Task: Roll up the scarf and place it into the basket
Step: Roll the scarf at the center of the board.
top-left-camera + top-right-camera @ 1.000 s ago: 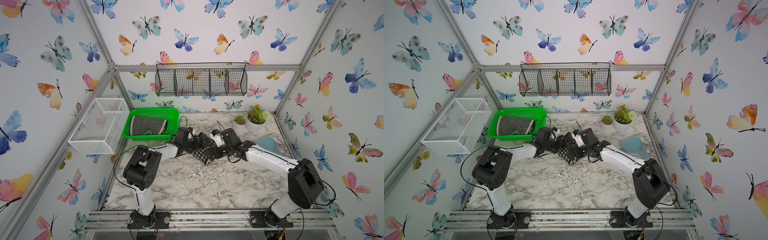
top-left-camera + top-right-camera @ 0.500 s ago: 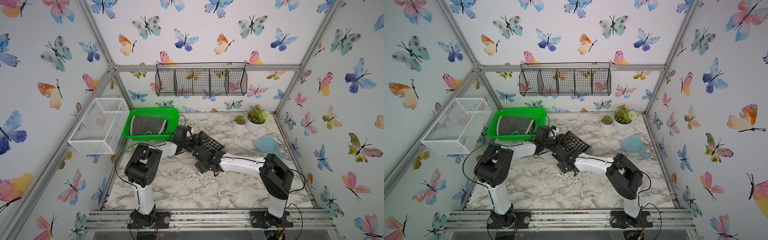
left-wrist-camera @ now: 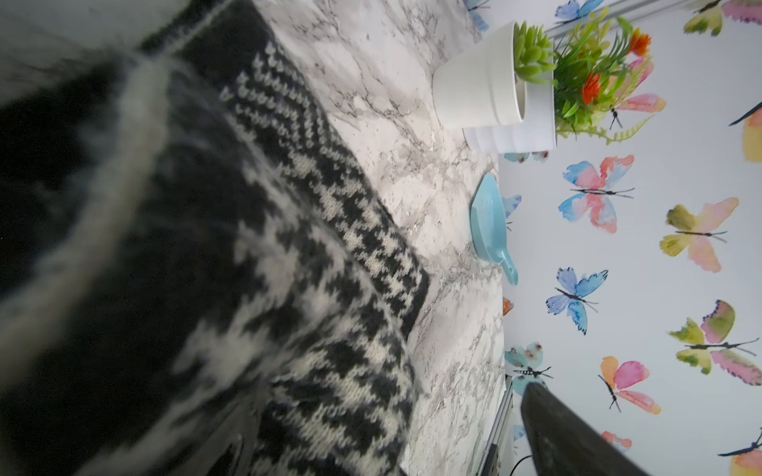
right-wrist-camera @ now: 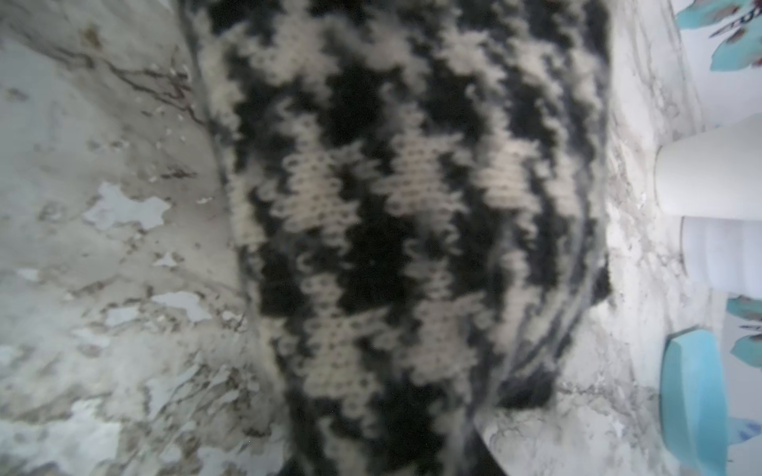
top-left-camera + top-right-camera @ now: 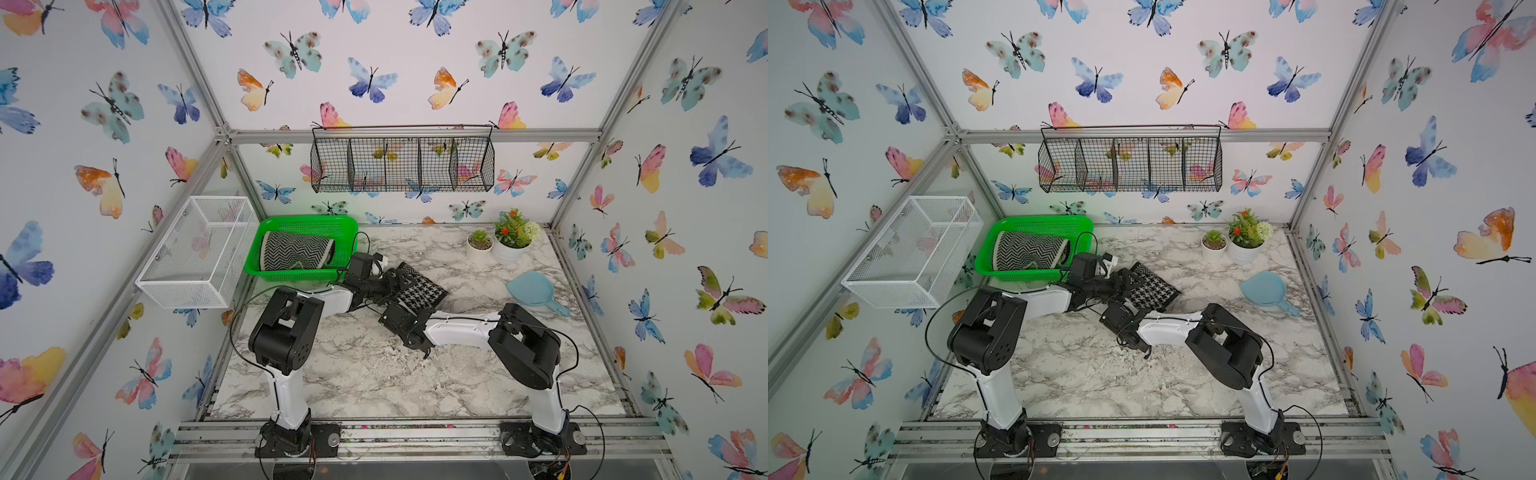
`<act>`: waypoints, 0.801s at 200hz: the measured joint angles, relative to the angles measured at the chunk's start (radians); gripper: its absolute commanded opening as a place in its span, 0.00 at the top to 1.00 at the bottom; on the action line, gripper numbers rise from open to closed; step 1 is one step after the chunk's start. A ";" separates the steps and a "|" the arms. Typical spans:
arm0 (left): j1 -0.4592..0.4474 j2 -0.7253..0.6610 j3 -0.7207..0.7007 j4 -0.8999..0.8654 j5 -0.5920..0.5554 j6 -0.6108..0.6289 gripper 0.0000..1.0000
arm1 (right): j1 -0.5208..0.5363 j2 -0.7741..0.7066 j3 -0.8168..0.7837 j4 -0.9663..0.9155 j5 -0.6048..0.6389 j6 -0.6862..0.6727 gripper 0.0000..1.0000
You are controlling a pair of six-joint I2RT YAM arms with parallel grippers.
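Scarf work sits on the marble table (image 5: pixel 374 374), and we judge this piece to be less than half done. At the table's back-left corner stands the green basket (image 5: pixel 307 224), with a rolled zigzag-patterned scarf (image 5: pixel 297 251) already lying inside it. That looks like one roll delivered.

The black-and-white houndstooth scarf (image 5: pixel 422 286) lies on the table near the basket's front-right corner. It is a flat folded slab, its layers stacked at the edge in the left wrist view, and we see no tight roll in it yet.

Both arms meet at it. The left gripper (image 5: pixel 392 284) is at the end nearest the basket with its jaws spread wide — one finger (image 3: pixel 569 432) stands clear of the cloth, so we judge it pinches nothing. The right gripper (image 5: pixel 409 309) is at the scarf's near edge, but knit fills its wrist view and hides the jaws — we cannot tell whether they have closed on the cloth.

As we judge it, what is left is to roll the scarf, lift it and set it in the basket beside the other roll.
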 measured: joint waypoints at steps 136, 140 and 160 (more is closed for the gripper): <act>0.156 -0.290 -0.097 -0.169 0.018 0.013 0.02 | -0.173 -0.268 -0.096 0.106 -0.631 0.056 0.96; 0.156 -0.296 -0.097 -0.178 0.015 0.016 0.02 | -0.186 -0.272 -0.101 0.109 -0.657 0.060 0.96; 0.156 -0.333 -0.112 -0.209 -0.021 0.034 0.02 | -0.257 -0.284 -0.123 0.131 -0.797 0.084 0.96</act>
